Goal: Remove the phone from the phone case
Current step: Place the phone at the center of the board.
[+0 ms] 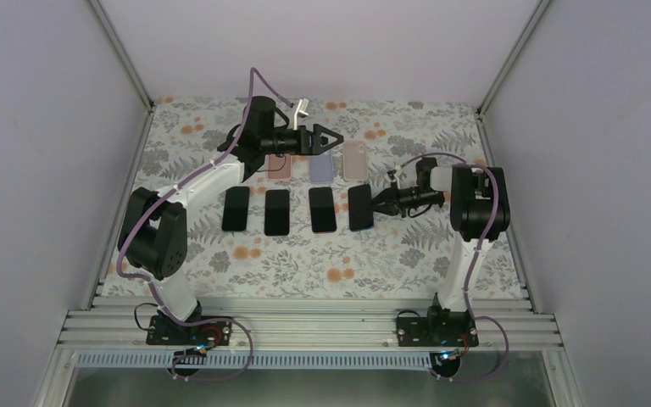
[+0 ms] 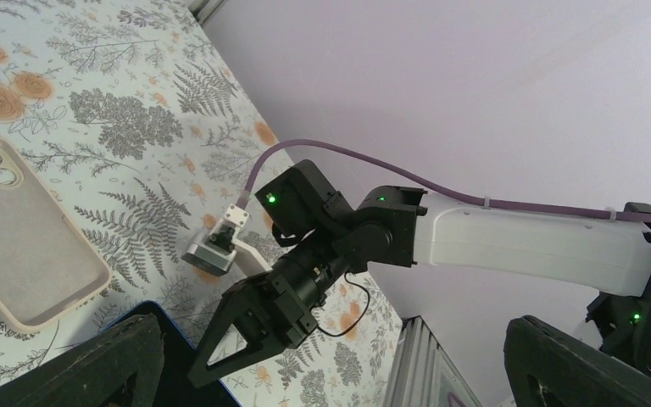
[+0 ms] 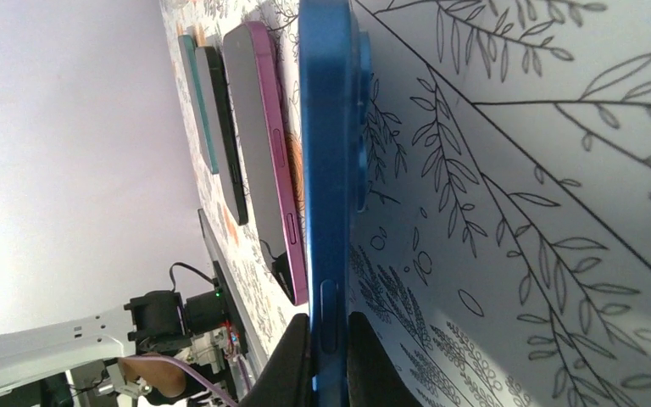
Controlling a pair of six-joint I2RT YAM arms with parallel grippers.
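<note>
Phone (image 3: 326,170), blue, pinched by right hand (image 3: 329,343)

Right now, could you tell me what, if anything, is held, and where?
The right gripper pinches the blue phone by its side edge, at a button; the left gripper, open, holds nothing.

Floral table (image 1: 305,263) bears 4 phones (image 1: 277,212) and 3 visible cases (image 1: 355,159).
</note>
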